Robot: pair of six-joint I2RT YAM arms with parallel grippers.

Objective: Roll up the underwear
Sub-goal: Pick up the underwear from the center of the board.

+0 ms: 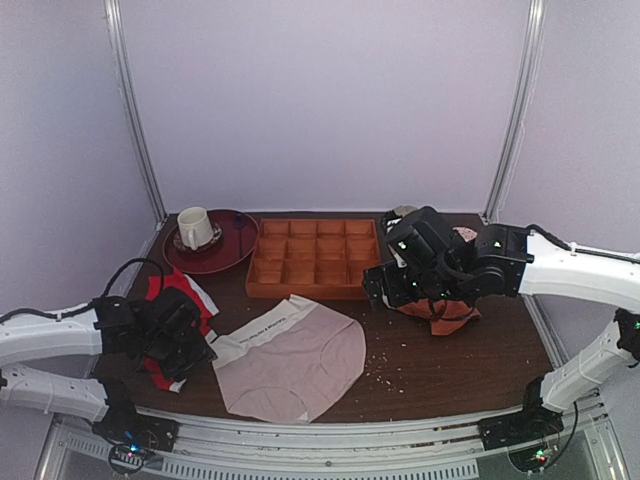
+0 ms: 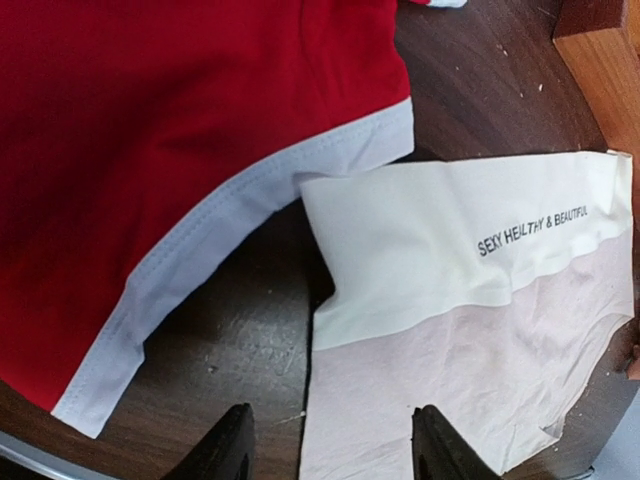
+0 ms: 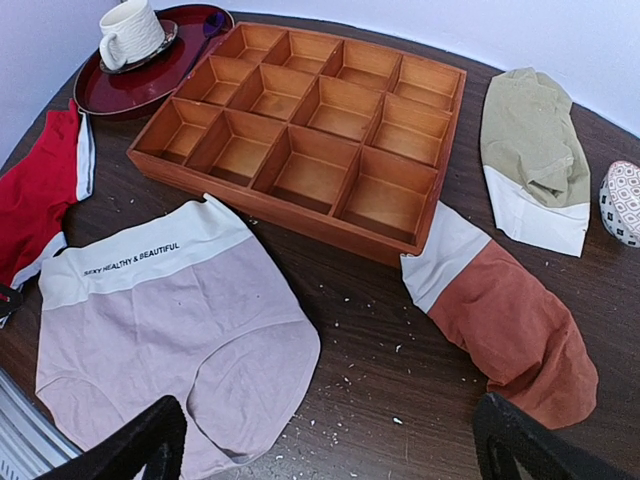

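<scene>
- The underwear (image 1: pixel 290 360) is lying flat and unrolled on the dark desk (image 1: pixel 450 360), near the front edge and a little left of centre. The pinkish-beige body is pointing near, and the wide white waistband (image 2: pixel 450 240) is running along its far-left side with its small dark lettering facing up.
- The left tool (image 2: pixel 335 452) is hovering low over the left end of that waistband. Its two fingers are standing apart with the cloth's edge showing below the gap, and they are clamping nothing.
- A red garment (image 2: pixel 150 130) with white trim is lying just left of the underwear, with its trim reaching close to the waistband corner — whether the two are touching I cannot tell.
- Pale crumbs (image 3: pixel 345 380) are scattering over the bare wood to the right of the underwear.
- The right tool (image 3: pixel 335 450) is hanging over the right half of the desk with its fingers spread wide apart and nothing between them.
- An orange-rust garment (image 3: pixel 510 320) with a white band is lying below the right arm, and its band is touching the near right corner of a wooden compartment tray (image 3: pixel 260 205).
- Far left, a dark red plate (image 1: pixel 235 255) is sitting beside the tray and carrying a white cup (image 1: pixel 195 227) on a saucer.
- Far right, an olive garment (image 3: pixel 530 140) with a white band is lying just beyond the tray, and a small patterned object (image 3: pixel 622 200) — too cropped to name — is sitting beside it.
</scene>
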